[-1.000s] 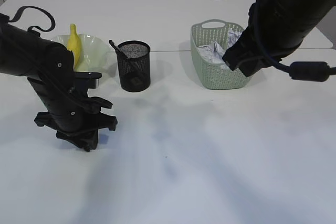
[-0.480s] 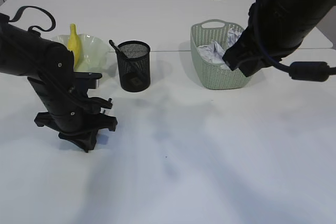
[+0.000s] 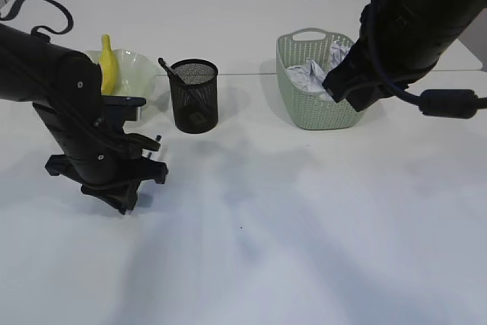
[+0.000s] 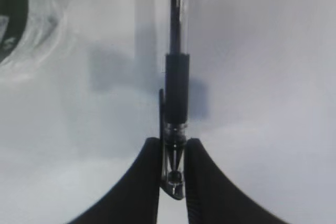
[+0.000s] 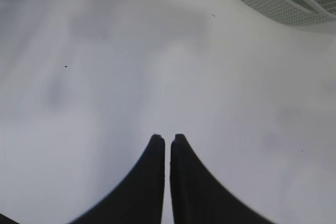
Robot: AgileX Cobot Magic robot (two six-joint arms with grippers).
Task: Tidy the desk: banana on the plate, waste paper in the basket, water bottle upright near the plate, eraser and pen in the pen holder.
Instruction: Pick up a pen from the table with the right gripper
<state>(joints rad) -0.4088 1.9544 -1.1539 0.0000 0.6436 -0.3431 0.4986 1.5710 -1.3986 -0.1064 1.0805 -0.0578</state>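
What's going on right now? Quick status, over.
Left end effector shut on pen. Right end effector shut, empty. Pen holder path unobstructed.

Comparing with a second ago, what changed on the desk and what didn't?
The left gripper has risen off the table, now clamped on the pen. The right gripper, banana, plate, pen holder and basket with paper stayed put.

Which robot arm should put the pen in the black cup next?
The left one, probably. Its end effector is shut on the pen, and the pen holder stands just to its side. The right end effector is shut and empty, over by the basket.
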